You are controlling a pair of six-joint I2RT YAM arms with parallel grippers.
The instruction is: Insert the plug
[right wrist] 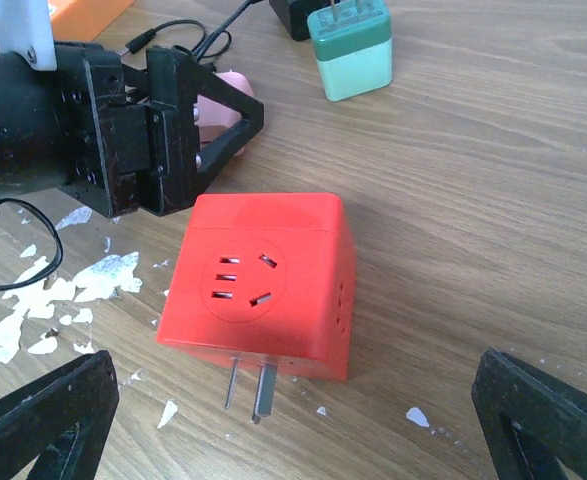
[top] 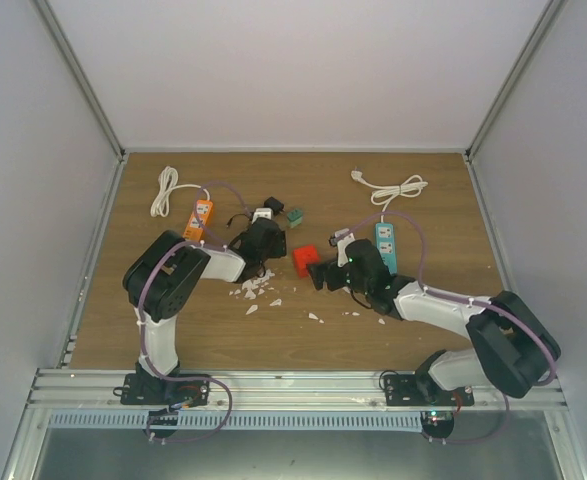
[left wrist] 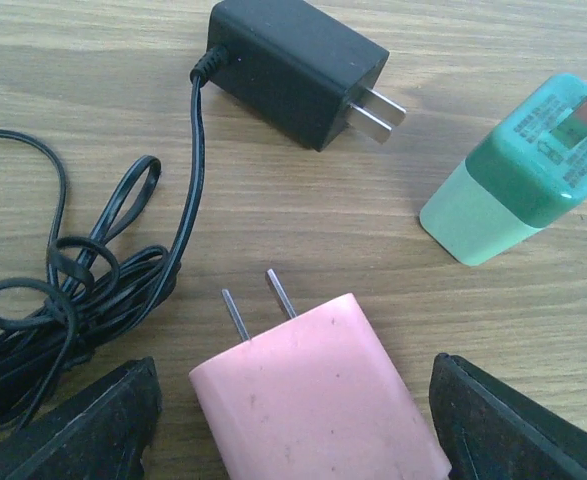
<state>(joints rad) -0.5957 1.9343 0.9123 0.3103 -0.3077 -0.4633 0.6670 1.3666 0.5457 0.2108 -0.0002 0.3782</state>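
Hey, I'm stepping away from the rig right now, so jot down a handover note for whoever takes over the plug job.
Left gripper: open, one finger on each side of the pink plug, not gripping it. The plug lies on the table with its prongs pointing away from the wrist.
Right gripper: open. The red socket cube sits on the table just ahead, between its fingers, untouched.
The black charger and green adapter lie beyond the pink plug.
Done: both arms are positioned at their parts.
Left: grasp and insert. Nothing is plugged in yet.
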